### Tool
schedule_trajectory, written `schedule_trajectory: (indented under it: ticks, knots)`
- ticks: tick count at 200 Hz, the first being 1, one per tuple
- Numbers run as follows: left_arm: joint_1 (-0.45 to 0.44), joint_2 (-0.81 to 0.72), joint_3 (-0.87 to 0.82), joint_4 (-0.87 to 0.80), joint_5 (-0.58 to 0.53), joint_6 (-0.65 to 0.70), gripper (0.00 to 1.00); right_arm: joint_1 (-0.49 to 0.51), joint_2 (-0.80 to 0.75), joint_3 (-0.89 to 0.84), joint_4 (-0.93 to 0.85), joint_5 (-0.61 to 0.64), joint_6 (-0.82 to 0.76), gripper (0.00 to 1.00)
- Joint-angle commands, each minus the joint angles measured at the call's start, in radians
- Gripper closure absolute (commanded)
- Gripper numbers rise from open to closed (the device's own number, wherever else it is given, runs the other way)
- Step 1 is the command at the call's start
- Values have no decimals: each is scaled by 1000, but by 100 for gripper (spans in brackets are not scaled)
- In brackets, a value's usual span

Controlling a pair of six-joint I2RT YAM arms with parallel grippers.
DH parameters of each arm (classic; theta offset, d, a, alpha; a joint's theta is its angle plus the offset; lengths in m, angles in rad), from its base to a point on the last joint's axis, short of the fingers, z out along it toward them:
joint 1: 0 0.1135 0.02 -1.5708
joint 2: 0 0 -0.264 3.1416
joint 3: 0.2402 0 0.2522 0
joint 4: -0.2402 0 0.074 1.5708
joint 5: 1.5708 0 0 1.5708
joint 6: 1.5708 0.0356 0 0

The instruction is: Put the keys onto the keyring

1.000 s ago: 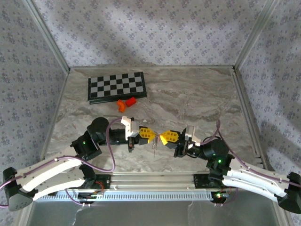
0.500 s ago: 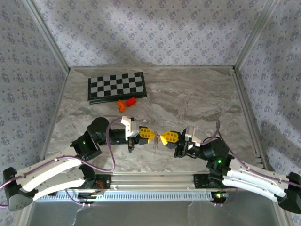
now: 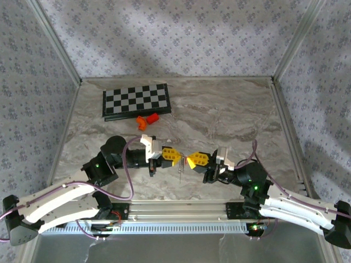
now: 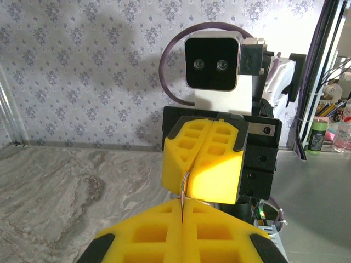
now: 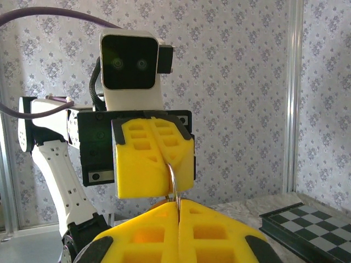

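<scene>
My two yellow-fingered grippers meet tip to tip over the middle of the table. The left gripper [image 3: 175, 156] [image 4: 182, 212] is shut, and a thin curved silver wire [image 4: 185, 186] runs out of its seam into the seam of the right gripper [image 4: 193, 159] facing it. The right gripper [image 3: 190, 160] [image 5: 178, 208] is shut on the same wire loop [image 5: 173, 178], which arcs up into the left gripper's fingers [image 5: 137, 164]. This wire is the keyring's ring; its red tag is hidden. A thin silver sliver [image 3: 180, 166], perhaps a key, hangs below the tips.
A black-and-white chessboard [image 3: 136, 101] lies at the back left, with one small orange block and one red block at its front edge. Metal frame posts and patterned walls bound the marble table [image 3: 219, 118]. Both arms stretch in from the near rail.
</scene>
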Motion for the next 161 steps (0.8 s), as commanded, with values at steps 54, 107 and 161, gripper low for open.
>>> schedule_trajectory:
  ticks: [54, 107, 161]
  knots:
    - [-5, -11, 35, 28, 6, 9, 100, -7, -20, -5, 45, -10, 20, 100]
    - [-5, 1, 37, 34, 10, 13, 100, -3, -12, -3, 49, -22, 19, 100]
    - [-5, 0, 36, 38, 13, 10, 100, -2, -3, -2, 58, -15, 16, 100]
